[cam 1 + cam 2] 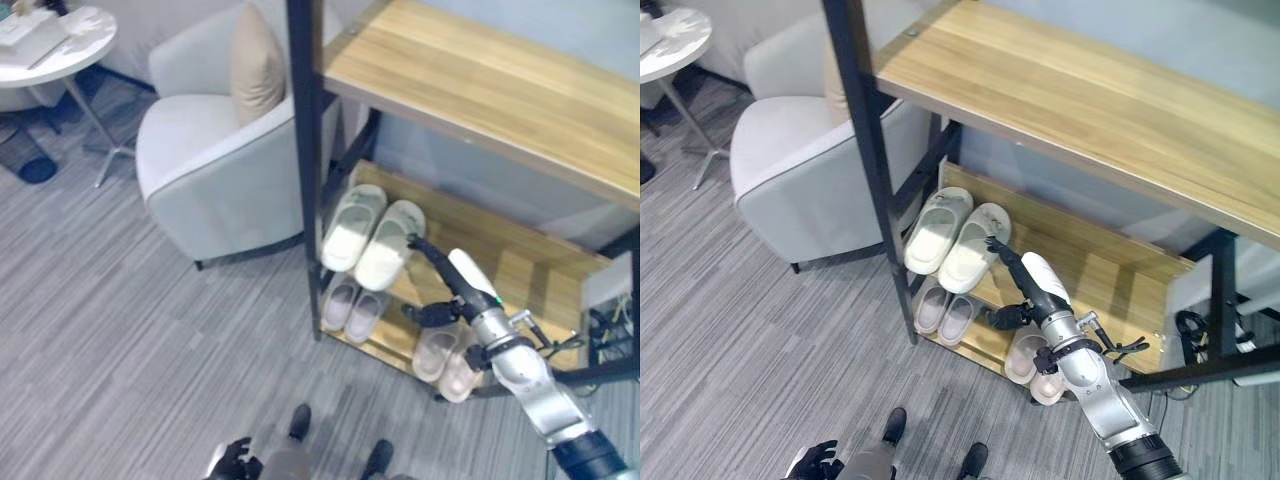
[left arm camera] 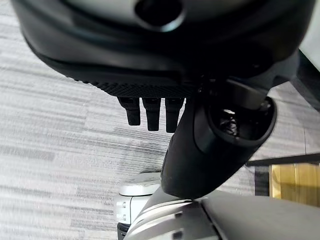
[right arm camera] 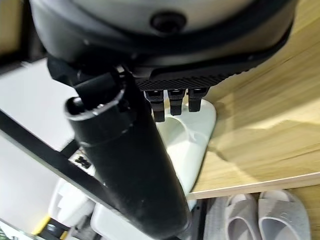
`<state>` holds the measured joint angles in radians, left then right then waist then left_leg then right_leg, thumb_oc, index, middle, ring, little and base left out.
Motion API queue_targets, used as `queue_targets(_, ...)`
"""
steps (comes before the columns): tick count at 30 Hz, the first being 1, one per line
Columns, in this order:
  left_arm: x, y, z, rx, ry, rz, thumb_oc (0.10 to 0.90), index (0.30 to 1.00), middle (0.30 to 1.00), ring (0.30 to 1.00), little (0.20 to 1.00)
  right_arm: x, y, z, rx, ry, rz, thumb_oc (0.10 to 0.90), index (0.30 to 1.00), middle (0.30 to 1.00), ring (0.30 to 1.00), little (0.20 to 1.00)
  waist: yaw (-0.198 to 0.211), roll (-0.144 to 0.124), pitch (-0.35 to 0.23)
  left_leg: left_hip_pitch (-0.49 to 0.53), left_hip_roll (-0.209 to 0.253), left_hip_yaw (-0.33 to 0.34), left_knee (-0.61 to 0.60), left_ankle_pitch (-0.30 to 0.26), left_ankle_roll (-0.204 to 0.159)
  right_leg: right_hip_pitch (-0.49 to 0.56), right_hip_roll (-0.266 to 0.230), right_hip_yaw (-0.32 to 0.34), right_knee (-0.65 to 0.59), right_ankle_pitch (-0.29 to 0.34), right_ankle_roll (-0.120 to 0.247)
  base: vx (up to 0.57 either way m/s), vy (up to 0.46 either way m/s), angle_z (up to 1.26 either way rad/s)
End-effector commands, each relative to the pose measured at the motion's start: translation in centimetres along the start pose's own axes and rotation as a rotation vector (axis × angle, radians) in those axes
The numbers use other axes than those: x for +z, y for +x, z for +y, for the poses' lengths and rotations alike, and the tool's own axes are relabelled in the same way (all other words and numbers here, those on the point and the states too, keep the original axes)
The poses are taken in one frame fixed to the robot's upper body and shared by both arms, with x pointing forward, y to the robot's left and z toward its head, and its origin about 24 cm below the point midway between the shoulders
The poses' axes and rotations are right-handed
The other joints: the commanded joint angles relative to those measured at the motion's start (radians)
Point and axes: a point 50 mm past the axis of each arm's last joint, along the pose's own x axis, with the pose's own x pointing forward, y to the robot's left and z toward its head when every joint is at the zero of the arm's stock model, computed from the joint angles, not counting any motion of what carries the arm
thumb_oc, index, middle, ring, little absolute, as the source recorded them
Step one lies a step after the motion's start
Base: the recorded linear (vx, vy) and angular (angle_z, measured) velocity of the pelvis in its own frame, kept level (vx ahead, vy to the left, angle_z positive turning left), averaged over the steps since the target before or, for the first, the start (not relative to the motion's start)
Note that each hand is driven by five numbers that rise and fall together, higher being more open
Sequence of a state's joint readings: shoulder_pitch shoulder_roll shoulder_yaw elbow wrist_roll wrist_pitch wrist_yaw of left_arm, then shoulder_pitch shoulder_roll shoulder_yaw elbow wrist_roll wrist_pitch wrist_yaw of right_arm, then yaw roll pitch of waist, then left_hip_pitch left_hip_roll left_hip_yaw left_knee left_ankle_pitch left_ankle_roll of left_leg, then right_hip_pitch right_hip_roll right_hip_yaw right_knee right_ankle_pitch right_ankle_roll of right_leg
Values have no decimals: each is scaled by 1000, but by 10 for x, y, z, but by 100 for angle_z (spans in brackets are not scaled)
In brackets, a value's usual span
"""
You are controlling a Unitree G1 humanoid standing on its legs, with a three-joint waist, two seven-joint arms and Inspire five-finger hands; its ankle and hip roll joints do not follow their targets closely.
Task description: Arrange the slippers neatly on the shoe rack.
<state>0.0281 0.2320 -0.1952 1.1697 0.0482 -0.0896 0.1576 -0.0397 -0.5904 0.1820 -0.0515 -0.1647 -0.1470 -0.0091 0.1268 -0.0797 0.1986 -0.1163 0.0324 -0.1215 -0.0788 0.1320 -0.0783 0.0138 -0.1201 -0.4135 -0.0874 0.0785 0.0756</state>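
Observation:
A cream pair of slippers (image 1: 355,225) lies side by side at the left end of the shoe rack's middle wooden shelf (image 1: 510,265). My right hand (image 1: 447,277) reaches in from the right, open. Its straight fingers (image 3: 177,102) hover above the right edge of the pair's right slipper (image 3: 192,145). On the bottom shelf a grey pair (image 1: 352,305) sits below the cream one. A pale pink pair (image 1: 447,362) lies further right, under my right wrist. My left hand (image 1: 232,462) hangs low over the carpet, fingers (image 2: 147,112) relaxed and holding nothing.
The rack's black post (image 1: 305,150) stands just left of the slippers, with a wide wooden top shelf (image 1: 490,90) overhead. A grey armchair (image 1: 215,165) with a beige cushion (image 1: 257,65) stands close to the rack's left. A round white table (image 1: 55,45) is at far left.

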Motion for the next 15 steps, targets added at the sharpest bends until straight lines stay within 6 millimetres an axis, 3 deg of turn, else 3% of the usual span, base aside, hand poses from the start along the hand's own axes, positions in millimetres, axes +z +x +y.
queue_targets(1,1,-3,-32,-127,20,0,800,900,900,900,900,22,-13,-16,22,-3,-147,800,900,900,900,900,-36,16,-105,53,31,101,-8,-79,-19,18,-17,55,25,-76,64,-15,-41,-24)
queue_targets(4,1,-4,-35,-135,0,8,800,900,900,900,900,7,-33,0,86,3,-65,800,900,900,900,900,-64,28,-112,70,38,119,-8,-77,-21,27,-9,77,22,-77,62,-20,-29,-34)
queue_targets(8,2,-4,-38,-141,-11,6,800,900,900,900,900,-10,-49,13,154,-117,26,800,900,900,900,900,-86,42,-119,83,42,132,-8,-74,-23,32,-2,95,19,-80,60,-17,-31,-22)
queue_targets(15,13,-4,-45,-159,31,-34,800,900,900,900,900,-87,-89,56,279,-177,407,800,900,900,900,900,-111,66,-123,104,57,154,-8,-59,-28,49,16,128,11,-88,50,-29,-45,-15)
